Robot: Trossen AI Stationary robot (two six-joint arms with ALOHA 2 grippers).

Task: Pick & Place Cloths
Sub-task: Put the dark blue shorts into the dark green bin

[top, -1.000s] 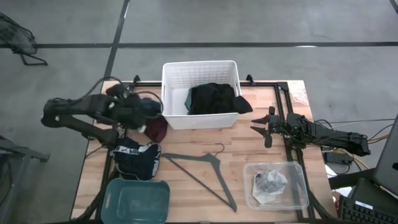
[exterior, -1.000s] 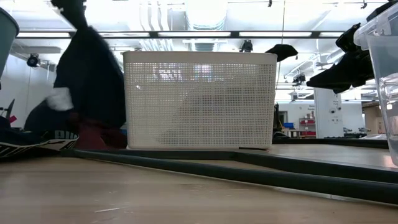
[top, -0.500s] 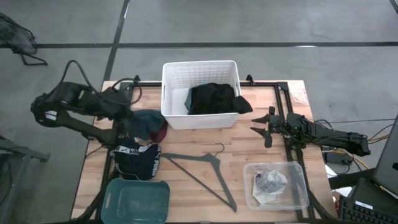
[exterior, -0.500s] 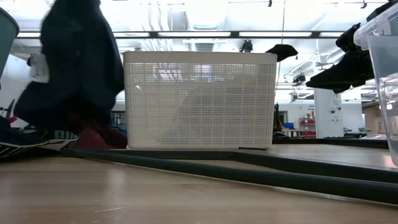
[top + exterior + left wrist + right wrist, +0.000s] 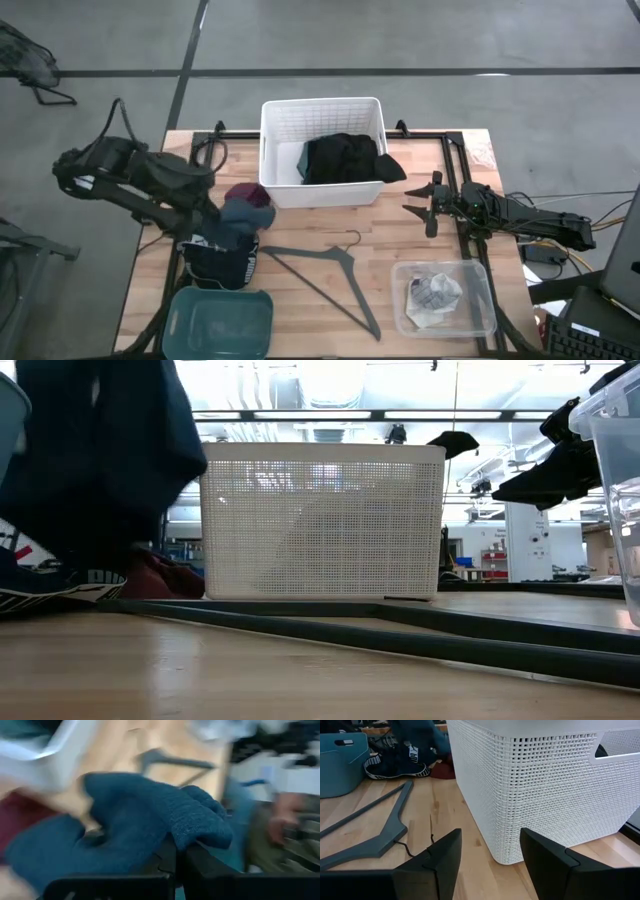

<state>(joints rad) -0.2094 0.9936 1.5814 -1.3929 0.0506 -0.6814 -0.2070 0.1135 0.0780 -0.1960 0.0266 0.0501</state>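
My left gripper (image 5: 222,214) is shut on a teal cloth (image 5: 246,212), which hangs large and dark in the low view (image 5: 100,450) above the table's left side. A maroon cloth (image 5: 247,192) lies beside it on the table. The navy cloth with white print (image 5: 222,256) lies just nearer. A black cloth (image 5: 345,158) lies in the white basket (image 5: 322,112). My right gripper (image 5: 420,208) waits open at the table's right side, facing the basket (image 5: 540,785). My left gripper pinches a bunched fold of the teal cloth (image 5: 197,827) between its two fingers (image 5: 200,865). The rest of the cloth (image 5: 75,845) spreads out beyond the fingers. In the low view it hangs below the gripper. I cannot tell whether its lower end (image 5: 80,555) touches the navy cloth.
A grey hanger (image 5: 325,275) lies on the table's middle, toward the near edge. A teal bin (image 5: 218,320) stands at the near left corner. A clear container (image 5: 442,297) with a pale cloth inside stands at the near right. Cables run along the table's right edge.
My left gripper has drawn back from beside the basket toward the near edge, carrying the teal cloth. The cloth now hangs above the navy cloth and shows larger in the low view. The maroon cloth has come uncovered. My right arm has kept still.
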